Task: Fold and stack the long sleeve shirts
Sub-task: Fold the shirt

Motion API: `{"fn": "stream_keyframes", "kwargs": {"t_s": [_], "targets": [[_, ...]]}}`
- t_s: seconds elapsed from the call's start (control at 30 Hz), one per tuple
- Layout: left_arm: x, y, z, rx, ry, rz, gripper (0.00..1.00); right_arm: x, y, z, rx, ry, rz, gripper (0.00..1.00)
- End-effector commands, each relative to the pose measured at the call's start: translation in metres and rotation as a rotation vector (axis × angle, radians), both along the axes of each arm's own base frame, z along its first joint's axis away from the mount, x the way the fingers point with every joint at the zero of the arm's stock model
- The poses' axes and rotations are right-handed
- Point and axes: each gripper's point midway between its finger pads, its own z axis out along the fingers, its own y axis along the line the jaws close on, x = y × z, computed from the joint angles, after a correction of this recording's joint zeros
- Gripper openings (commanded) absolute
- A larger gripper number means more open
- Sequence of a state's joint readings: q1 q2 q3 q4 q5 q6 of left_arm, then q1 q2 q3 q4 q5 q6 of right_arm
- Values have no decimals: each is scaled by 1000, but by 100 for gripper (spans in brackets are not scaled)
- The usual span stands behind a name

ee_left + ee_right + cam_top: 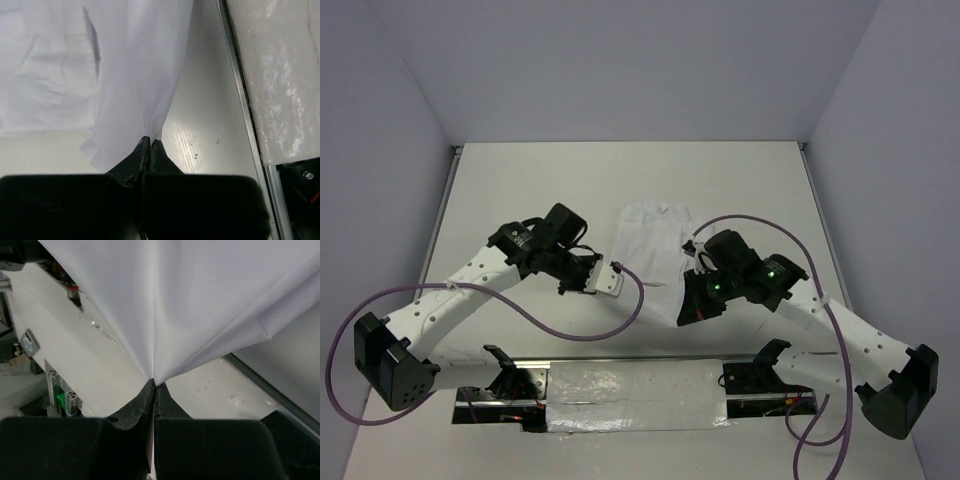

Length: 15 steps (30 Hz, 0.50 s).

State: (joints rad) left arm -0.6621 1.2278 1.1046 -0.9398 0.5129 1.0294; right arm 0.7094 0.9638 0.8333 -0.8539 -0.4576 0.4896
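Now: left hand (151, 142) and right hand (154, 383) each clenched on white shirt (650, 240), cloth fanning from each pinch.

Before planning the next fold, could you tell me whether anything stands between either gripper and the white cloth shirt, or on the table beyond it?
Nothing visible does. The left gripper and right gripper are each shut directly on the wrinkled white long-sleeved cloth shirt, and the smooth white tabletop beyond it looks bare.
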Motion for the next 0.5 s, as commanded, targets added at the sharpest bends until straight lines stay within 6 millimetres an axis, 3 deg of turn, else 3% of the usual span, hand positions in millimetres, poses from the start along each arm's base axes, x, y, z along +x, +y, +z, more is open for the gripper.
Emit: {"fn": "stream_keyframes", "kwargs": {"t_s": [0.0, 0.03, 0.13, 0.2, 0.23, 0.27, 0.3, 0.33, 0.37, 0.43, 0.47], "targets": [[-17, -10, 33, -72, 142, 68, 0, -14, -2, 39, 48, 31, -25, 0], [-6, -16, 47, -110, 130, 96, 0, -9, -2, 46, 59, 15, -40, 0], [31, -30, 66, -192, 168, 198, 0, 17, -9, 64, 66, -59, -105, 0], [54, -38, 59, -191, 256, 288, 0, 49, -22, 71, 86, -98, -193, 0], [73, -42, 71, -230, 253, 316, 0, 59, -26, 72, 95, -112, -220, 0], [82, -46, 70, -234, 277, 335, 0, 70, -31, 71, 94, -123, -244, 0], [95, -51, 56, -213, 330, 356, 0, 89, -37, 69, 92, -131, -286, 0], [110, -53, 65, -235, 337, 386, 0, 99, -41, 65, 79, -141, -288, 0], [123, -58, 52, -229, 382, 406, 0, 116, -49, 56, 59, -122, -326, 0], [152, -59, 58, -266, 402, 475, 0, 134, -55, 52, 69, -122, -339, 0], [169, -62, 48, -272, 416, 500, 0, 144, -59, 49, 73, -118, -355, 0]]}}
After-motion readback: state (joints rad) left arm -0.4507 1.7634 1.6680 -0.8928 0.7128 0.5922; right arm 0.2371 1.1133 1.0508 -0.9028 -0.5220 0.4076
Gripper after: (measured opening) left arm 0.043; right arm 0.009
